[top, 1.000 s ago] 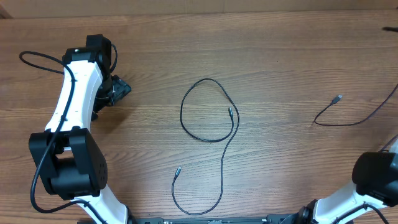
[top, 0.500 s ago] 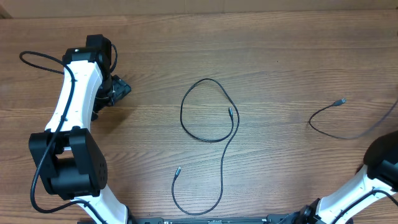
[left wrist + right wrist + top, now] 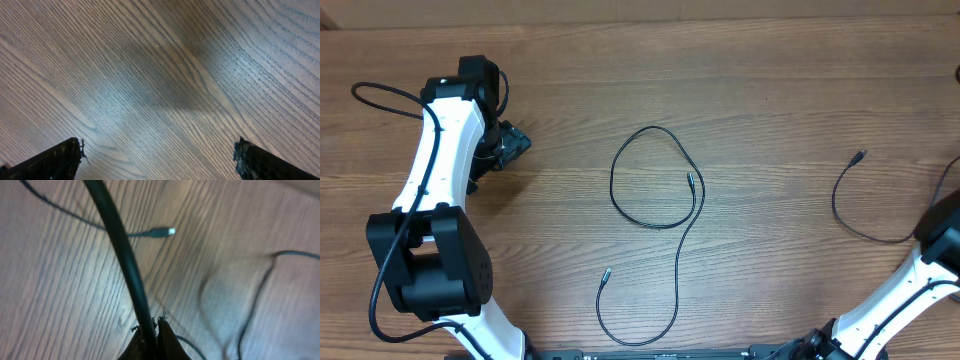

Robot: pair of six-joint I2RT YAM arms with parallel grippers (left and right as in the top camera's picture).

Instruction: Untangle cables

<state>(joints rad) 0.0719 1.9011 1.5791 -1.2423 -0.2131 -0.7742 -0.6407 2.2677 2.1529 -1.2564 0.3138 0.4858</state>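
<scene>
One thin black cable (image 3: 613, 185) lies mid-table as a loop with a long tail, both of its small plugs free on the wood. A second cable (image 3: 837, 205) curves from its silver-tipped plug (image 3: 861, 155) down toward my right arm (image 3: 940, 245) at the right edge. In the right wrist view my right gripper (image 3: 152, 326) is shut on a black cable (image 3: 122, 250) that runs up out of frame, and the silver-tipped plug (image 3: 162, 231) lies beyond it. My left gripper (image 3: 510, 142) sits far left, open over bare wood (image 3: 157, 155).
The wooden table (image 3: 770, 80) fills the overhead view. A thick black robot wire (image 3: 380, 92) loops beside the left arm (image 3: 440, 170). Another thin cord (image 3: 252, 305) crosses the right of the right wrist view.
The right cable has swung from a flat stretch toward the right edge into a steeper curve, and its plug end has shifted a little. The right arm has moved rightward. The left arm is still.
</scene>
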